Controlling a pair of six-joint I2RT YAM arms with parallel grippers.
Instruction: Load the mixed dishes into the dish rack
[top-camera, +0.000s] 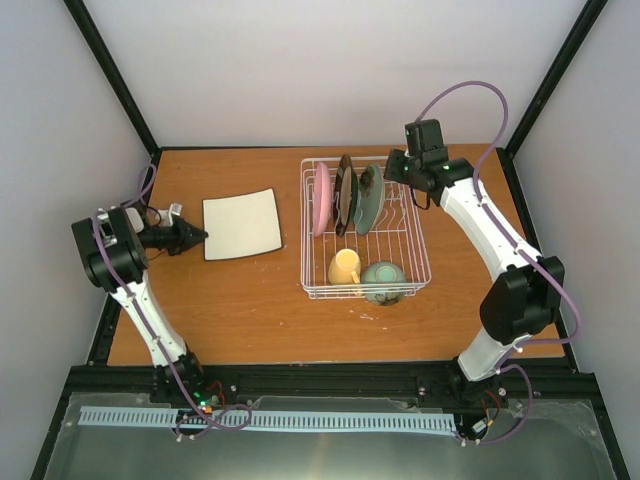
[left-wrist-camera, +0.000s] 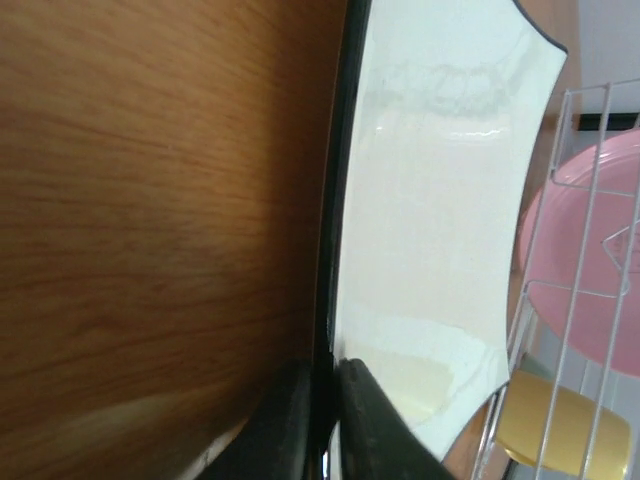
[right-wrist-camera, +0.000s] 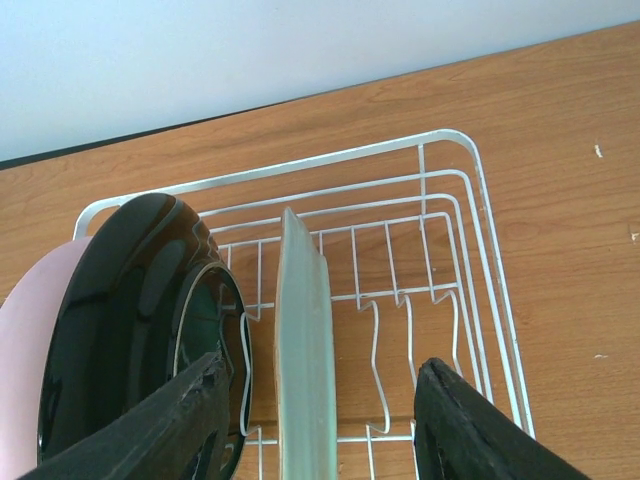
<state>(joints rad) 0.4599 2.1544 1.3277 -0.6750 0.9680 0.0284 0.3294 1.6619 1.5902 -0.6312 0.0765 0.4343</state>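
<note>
The white wire dish rack (top-camera: 303, 230) holds the pink plate (top-camera: 322, 198), dark brown plate (top-camera: 345, 193) and teal plate (top-camera: 370, 197) upright, with the yellow mug (top-camera: 345, 267) and pale green bowl (top-camera: 384, 280) at its near end. The cream square plate (top-camera: 241, 223) lies on the table left of the rack. My left gripper (top-camera: 195, 236) is shut on that plate's left rim; the wrist view shows the gripper (left-wrist-camera: 325, 420) pinching the dark edge of the plate (left-wrist-camera: 440, 200). My right gripper (right-wrist-camera: 320, 420) is open, held above the rack, clear of the teal plate.
The rack's right slots (right-wrist-camera: 420, 300) hold nothing. In the left wrist view the pink plate (left-wrist-camera: 590, 270) and mug (left-wrist-camera: 560, 430) show behind the rack wires (left-wrist-camera: 520, 330). Black frame posts (top-camera: 110, 80) and white walls surround the wooden table (top-camera: 250, 300).
</note>
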